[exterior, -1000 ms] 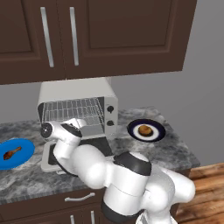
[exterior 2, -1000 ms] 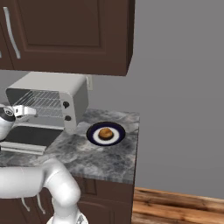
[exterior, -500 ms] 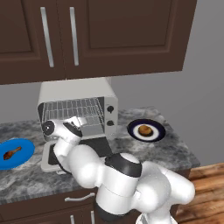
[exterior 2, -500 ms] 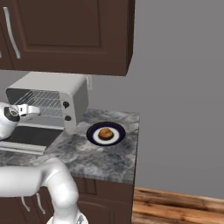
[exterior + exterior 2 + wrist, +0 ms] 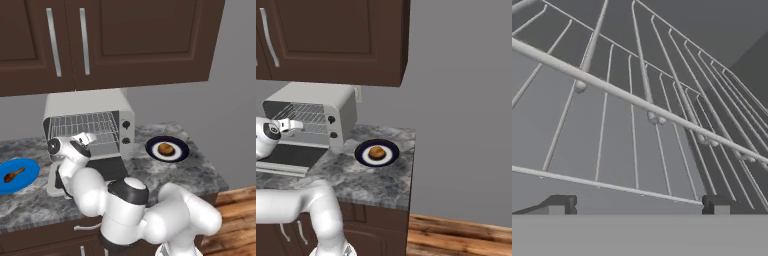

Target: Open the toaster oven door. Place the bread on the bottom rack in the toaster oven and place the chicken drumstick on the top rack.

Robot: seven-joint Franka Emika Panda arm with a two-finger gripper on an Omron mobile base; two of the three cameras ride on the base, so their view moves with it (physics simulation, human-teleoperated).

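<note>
Hanging above the grey marbled counter point(image 5: 195, 167), dark wood cabinets point(image 5: 125, 40) span the wall, and under them the toaster oven point(image 5: 87, 107) stands toward the far side of the counter, its light grey box open at the front. The toaster oven door point(image 5: 107, 167) lies folded down flat toward the near side, dark glass up, partly covered by the white arm. Inside the cavity the silver wire shelves show, the top rack point(image 5: 85, 124) above and the bottom rack point(image 5: 102, 147) below it, both bare as far as the base views reveal. The gripper point(image 5: 86, 139) sits just in front of the oven mouth, level with the racks and pointing inward; in the hand view its two dark fingertips point(image 5: 558, 204) stand spread wide apart with nothing between them, facing wire grid bars close up. To the right of the oven a dark-rimmed plate point(image 5: 181, 145) carries the bread point(image 5: 165, 149), a small round golden bun. At the left end of the counter a blue plate point(image 5: 27, 167) holds the chicken drumstick point(image 5: 13, 175), well apart from the oven.
</note>
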